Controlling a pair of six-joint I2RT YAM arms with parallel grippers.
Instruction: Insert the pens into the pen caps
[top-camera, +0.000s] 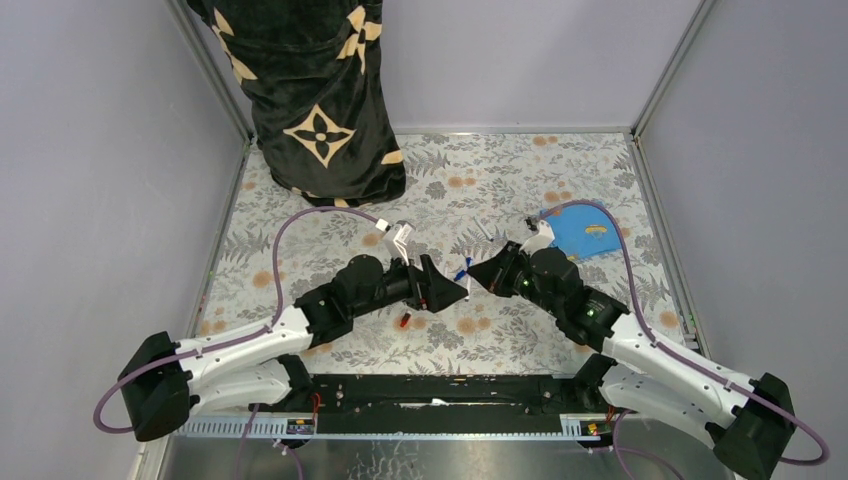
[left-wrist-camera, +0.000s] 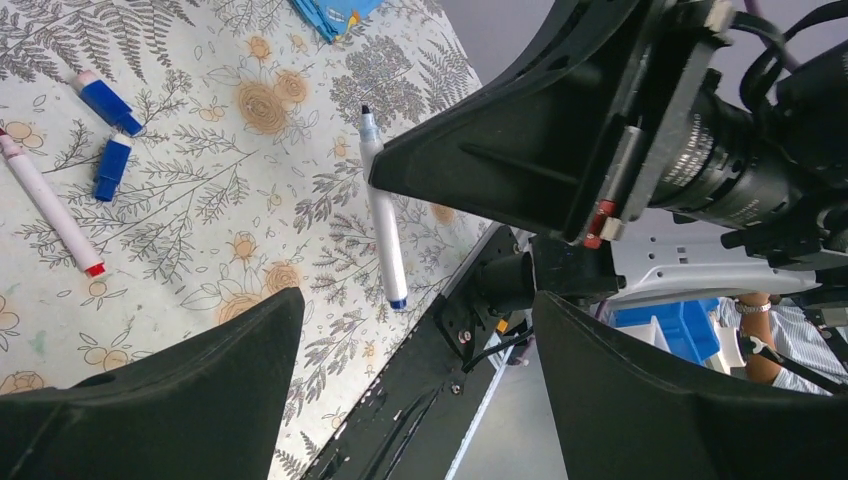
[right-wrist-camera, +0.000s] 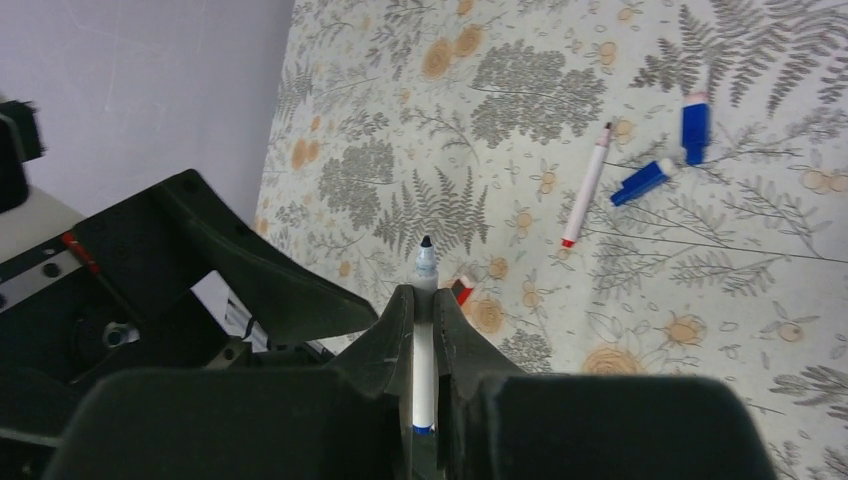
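My right gripper (top-camera: 476, 272) (right-wrist-camera: 424, 302) is shut on a white pen (right-wrist-camera: 424, 350) with a blue end band, its dark tip pointing out past the fingertips. The same pen (left-wrist-camera: 384, 230) hangs above the table in the left wrist view, and its blue tip (top-camera: 462, 270) shows in the top view. My left gripper (top-camera: 455, 290) (left-wrist-camera: 415, 335) is open and empty, facing the right one, close to the pen. A red-tipped pen (right-wrist-camera: 586, 186) (left-wrist-camera: 48, 205) and two blue caps (right-wrist-camera: 695, 122) (right-wrist-camera: 640, 182) lie on the table. A red cap (top-camera: 405, 320) (right-wrist-camera: 462, 289) lies under the grippers.
A blue folded cloth (top-camera: 585, 230) lies at the back right. A dark robe with a gold pattern (top-camera: 320, 100) stands at the back left. The floral table (top-camera: 330, 230) has grey walls on three sides and a black rail (top-camera: 430, 390) at its near edge.
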